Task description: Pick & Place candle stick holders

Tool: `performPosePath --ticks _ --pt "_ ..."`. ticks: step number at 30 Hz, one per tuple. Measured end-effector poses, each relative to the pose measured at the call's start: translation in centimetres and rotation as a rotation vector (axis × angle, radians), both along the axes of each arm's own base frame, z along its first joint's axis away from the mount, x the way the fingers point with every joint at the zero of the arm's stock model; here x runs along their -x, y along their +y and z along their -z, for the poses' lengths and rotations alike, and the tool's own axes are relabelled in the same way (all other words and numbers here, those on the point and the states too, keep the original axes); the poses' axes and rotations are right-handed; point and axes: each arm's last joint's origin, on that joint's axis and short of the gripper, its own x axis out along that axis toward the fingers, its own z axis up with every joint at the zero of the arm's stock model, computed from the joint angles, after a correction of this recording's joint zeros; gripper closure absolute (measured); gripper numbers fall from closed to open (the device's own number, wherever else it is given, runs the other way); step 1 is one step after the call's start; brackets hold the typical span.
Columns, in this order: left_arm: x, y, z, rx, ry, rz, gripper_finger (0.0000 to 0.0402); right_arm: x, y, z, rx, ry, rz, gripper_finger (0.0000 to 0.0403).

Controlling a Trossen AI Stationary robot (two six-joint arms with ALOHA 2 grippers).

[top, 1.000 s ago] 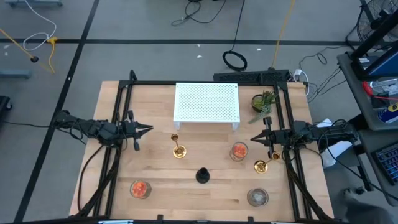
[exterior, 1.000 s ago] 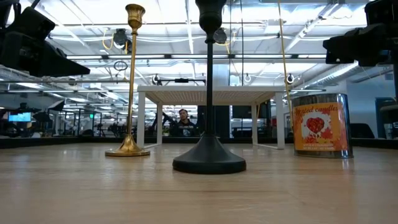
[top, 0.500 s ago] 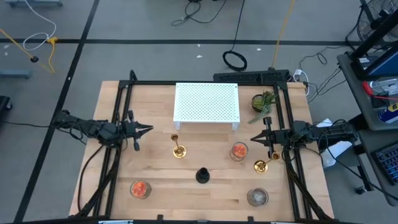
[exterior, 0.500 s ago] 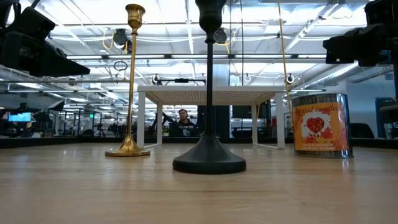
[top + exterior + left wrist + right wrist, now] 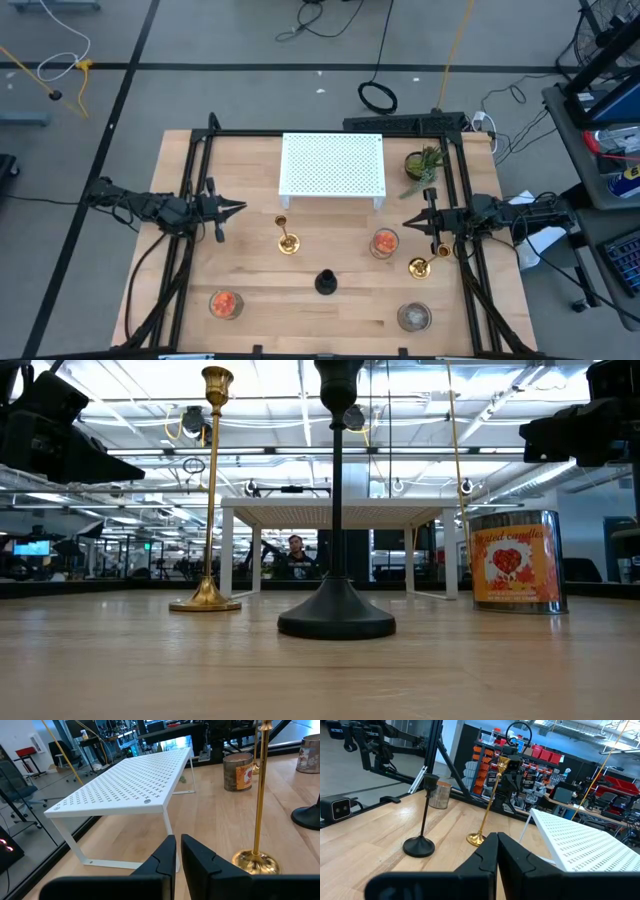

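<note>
- Judging by the layout, nothing is placed yet: all six holders stand loose on the wooden table (image 5: 250,300), and the white perforated rack (image 5: 333,165) in the upper centre of the high view carries nothing.
- Left gripper (image 5: 238,208) hovers at centre-left, fingers pressed together, empty.
- Right gripper (image 5: 410,222) hovers at centre-right, likewise closed and empty.
- Gold candlestick (image 5: 287,241) stands just below the rack; its long axis is vertical, cup up.
- Second gold candlestick (image 5: 421,266) stands lower right, upright too.
- Black candlestick (image 5: 326,283) stands at lower centre, upright.
- Orange-red glass cups sit at lower left (image 5: 225,304) and right of centre (image 5: 384,243); the greyish clear cup (image 5: 414,317) sits at lower right.
</note>
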Motion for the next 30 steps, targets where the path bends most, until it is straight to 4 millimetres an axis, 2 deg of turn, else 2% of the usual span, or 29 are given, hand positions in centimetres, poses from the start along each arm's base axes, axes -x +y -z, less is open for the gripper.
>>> performPosePath --ticks 30 --pt "0.0 0.0 0.0 0.0 0.0 0.0 0.0366 0.0 0.0 0.0 0.042 -0.006 0.002 0.0399"
